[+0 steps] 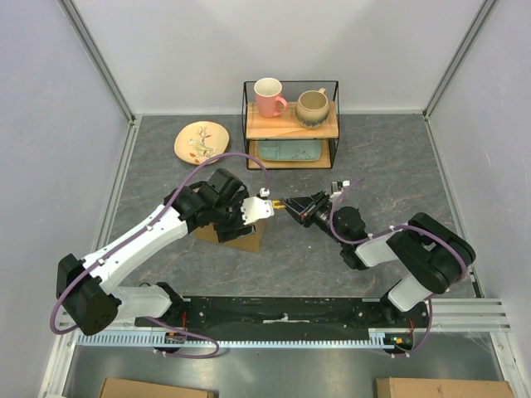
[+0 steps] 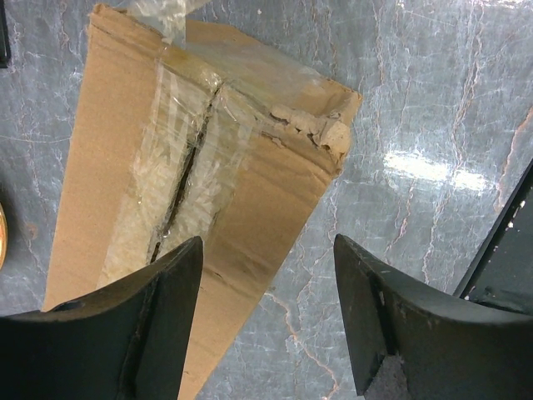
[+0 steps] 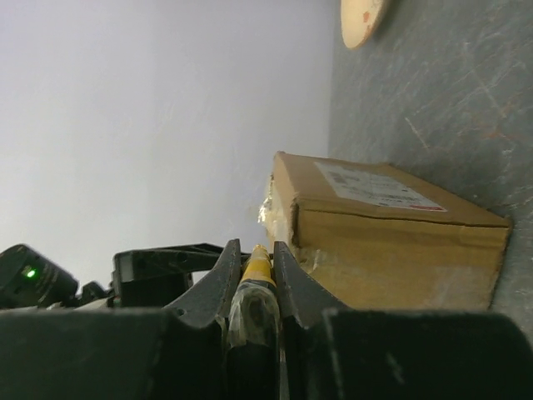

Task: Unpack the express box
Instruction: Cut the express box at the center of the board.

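Note:
The express box (image 2: 125, 167) is a brown carton with clear tape over its top seam; the tape is slit and the far corner is torn. In the top view the box (image 1: 246, 240) lies under the left arm's wrist. My left gripper (image 2: 268, 250) hangs open over the box's near edge, one finger above the cardboard and the other above the table. My right gripper (image 3: 255, 246) is shut on a yellow-tipped tool (image 3: 256, 268) that points at the box's end (image 3: 391, 250). The box's white label (image 3: 379, 185) shows on one side. In the top view the tool tip (image 1: 286, 205) is just right of the box.
A wire rack (image 1: 246, 124) at the back holds a pink mug (image 1: 269, 96), a beige mug (image 1: 313, 108) and a tray (image 1: 289, 150) below. A round plate (image 1: 202, 141) lies left of it. Two cardboard boxes (image 1: 133, 388) (image 1: 427, 387) show in part below the table's near edge.

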Available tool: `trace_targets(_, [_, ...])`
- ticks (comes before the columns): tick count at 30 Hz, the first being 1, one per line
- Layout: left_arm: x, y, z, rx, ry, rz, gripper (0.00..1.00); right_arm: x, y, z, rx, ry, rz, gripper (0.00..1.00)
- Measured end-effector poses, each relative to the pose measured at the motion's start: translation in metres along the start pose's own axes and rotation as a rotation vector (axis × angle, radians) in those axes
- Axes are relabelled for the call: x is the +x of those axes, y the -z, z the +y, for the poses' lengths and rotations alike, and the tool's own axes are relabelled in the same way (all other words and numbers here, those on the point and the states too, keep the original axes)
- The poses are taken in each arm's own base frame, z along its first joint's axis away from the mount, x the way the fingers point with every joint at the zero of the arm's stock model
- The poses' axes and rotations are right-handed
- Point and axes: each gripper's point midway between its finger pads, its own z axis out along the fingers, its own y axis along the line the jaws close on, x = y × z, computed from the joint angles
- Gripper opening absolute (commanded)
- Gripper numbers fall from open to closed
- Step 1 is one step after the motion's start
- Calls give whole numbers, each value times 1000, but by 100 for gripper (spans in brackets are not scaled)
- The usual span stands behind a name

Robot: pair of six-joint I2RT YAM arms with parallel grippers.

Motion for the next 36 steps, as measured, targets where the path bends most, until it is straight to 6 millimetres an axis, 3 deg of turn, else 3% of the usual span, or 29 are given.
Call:
trace_targets(7, [0,0,0,0,0,-1,70,-1,7,19,-57,31,-2,0])
trace_targets(11, [0,0,0,0,0,0,70,0,6,15,-46,34,3,0])
trace_targets(18, [0,0,0,0,0,-1,70,0,5,-11,21,28,7,0])
trace_targets(36, [-1,1,0,-3,0,-5,69,-2,-8,-15,29,27,10,0])
